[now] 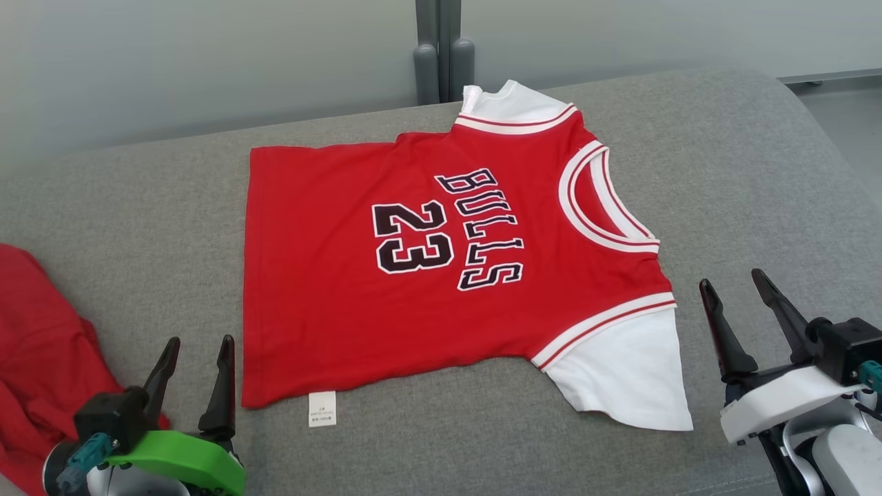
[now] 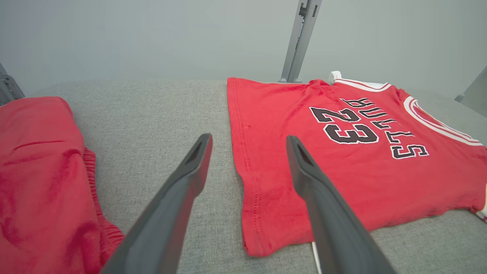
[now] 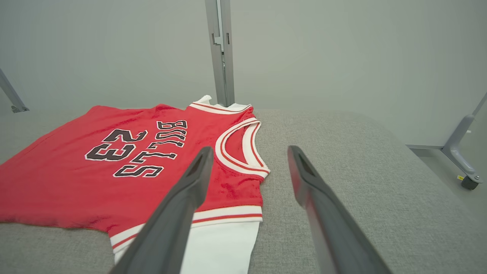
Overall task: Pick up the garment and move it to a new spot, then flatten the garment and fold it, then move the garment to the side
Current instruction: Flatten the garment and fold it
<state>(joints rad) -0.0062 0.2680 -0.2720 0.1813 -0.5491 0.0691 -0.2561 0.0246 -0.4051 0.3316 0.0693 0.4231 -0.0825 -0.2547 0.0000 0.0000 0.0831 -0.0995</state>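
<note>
Bench [image 1: 723, 172]: grey, fabric-covered and padded, with a rounded far right corner; a pale wall stands behind it.
Jersey [image 1: 331, 296]: red, spread flat and face up around the middle of the bench. Its hem is toward the left edge and its neck toward the right edge. It also shows from the left wrist [image 2: 289, 114] and the right wrist [image 3: 57, 179].
Red cloth [image 1: 34, 344]: a crumpled heap at the near left edge of the bench, well apart from the jersey, with bare grey between them [image 2: 38, 171].
Right gripper [image 1: 731, 277]: by the near right edge, its two dark fingers spread wide with nothing between them. It is near the jersey's near sleeve but apart from it. From its own wrist [image 3: 249, 148], one finger crosses the sleeve seam and the other the bare bench.
Left gripper [image 1: 199, 341]: by the near edge, between the red cloth and the jersey, spread wide and empty. It is just beside the near hem corner [image 2: 248, 137].
Post [image 1: 441, 52]: grey, upright behind the far edge.
Near sleeve [image 1: 627, 379]: white, pointing toward the near edge.
Far sleeve [image 1: 506, 103]: white, at the far edge by the post.
Neck opening [image 1: 606, 207]: white trim with red stripes, facing the right edge.
Lettering [image 1: 448, 231]: black "BULLS" and "23", lying sideways.
Tag [image 1: 322, 409]: small and white, sticking out below the near hem.
</note>
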